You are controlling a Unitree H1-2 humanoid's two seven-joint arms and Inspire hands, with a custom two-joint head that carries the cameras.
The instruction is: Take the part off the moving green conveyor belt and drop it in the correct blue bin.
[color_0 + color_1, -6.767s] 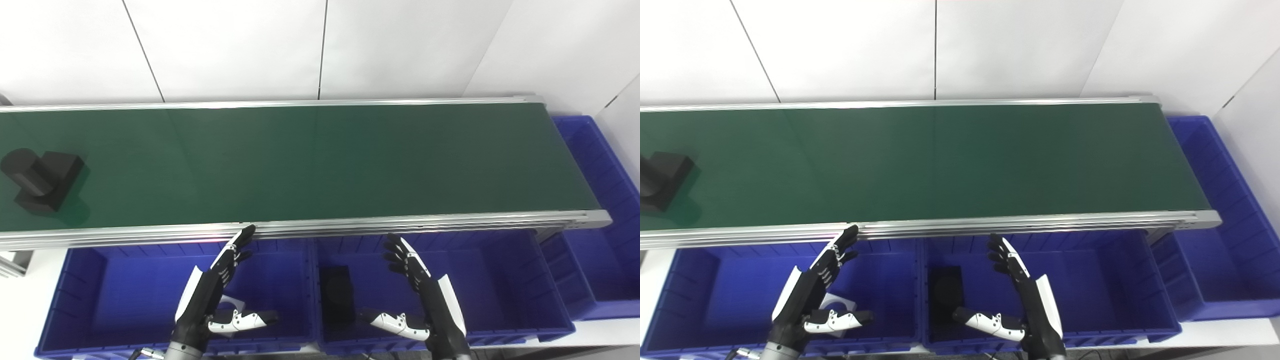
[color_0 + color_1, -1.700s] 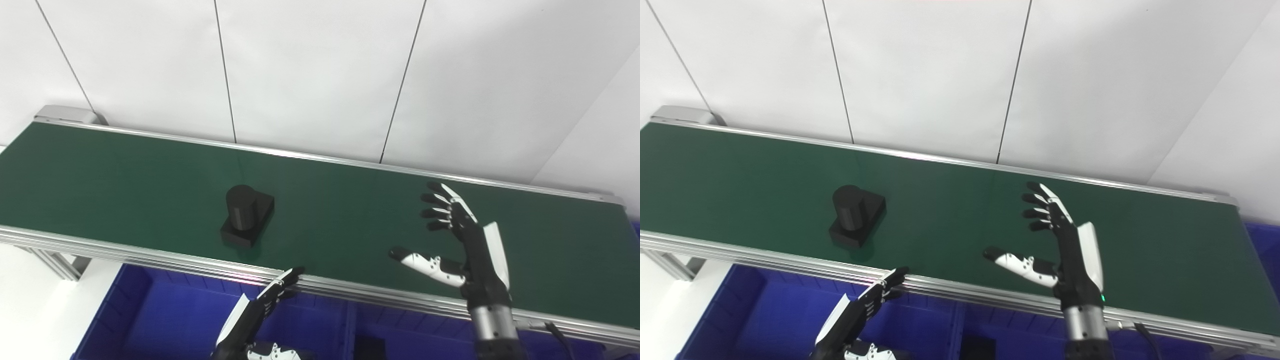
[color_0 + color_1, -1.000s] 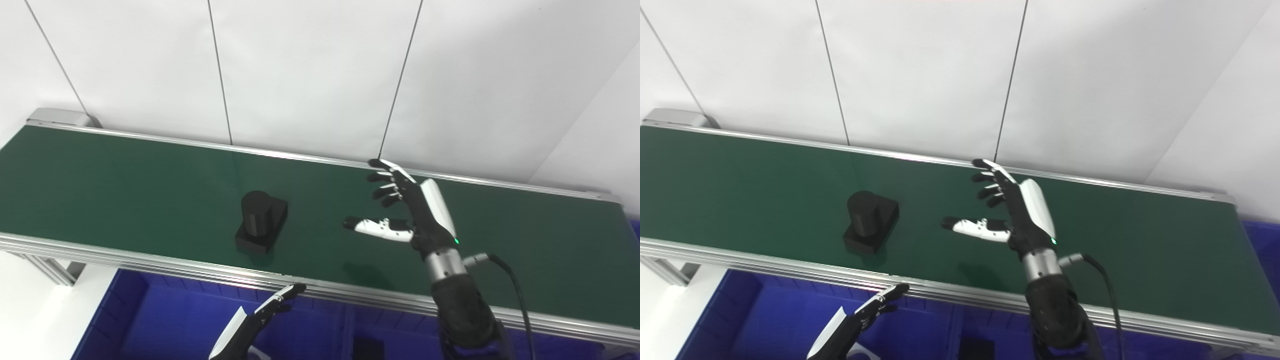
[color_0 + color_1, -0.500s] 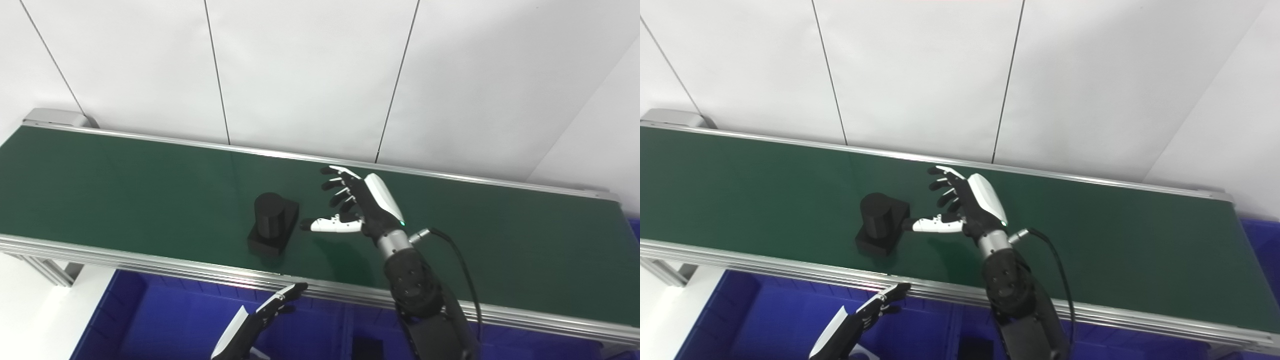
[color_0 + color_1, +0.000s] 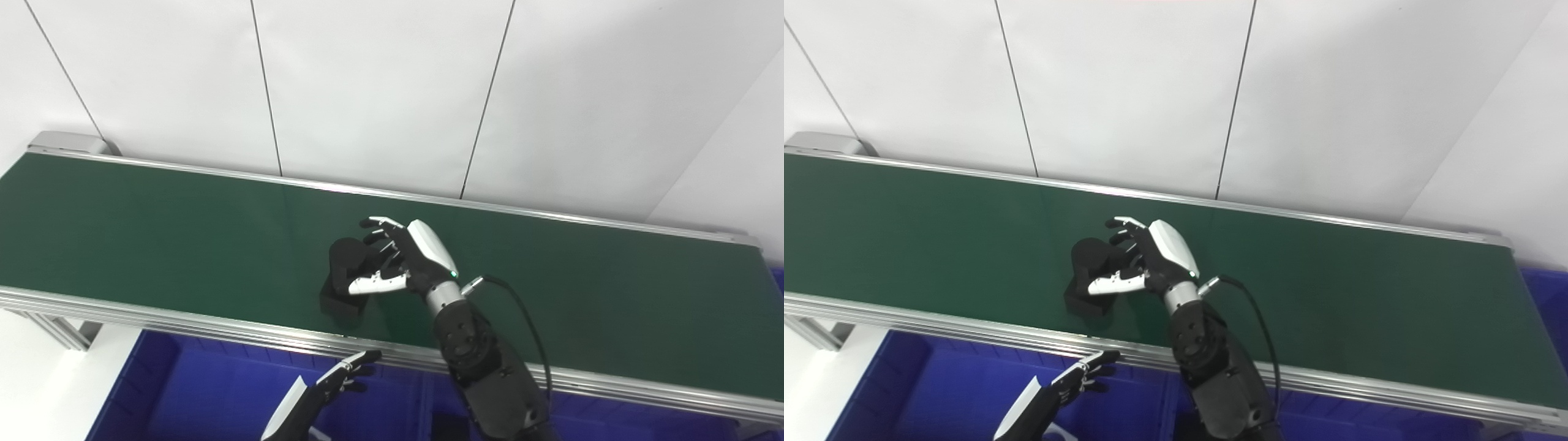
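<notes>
In the left eye view, the black part, a cylinder standing on a square base, sat on the green conveyor belt near its front rail. The right robot hand reached over the belt from the right, its fingers curled across the far side of the cylinder and its white thumb lying across the near side; whether the grip had fully closed could not be told. The left robot hand hung low below the belt's front rail, over the blue bin, fingers stretched out straight and holding nothing.

In the right eye view, the same part stood on the belt with the right robot hand wrapped partly around the cylinder, thumb in front. The left robot hand showed flat and empty above the blue bin.
</notes>
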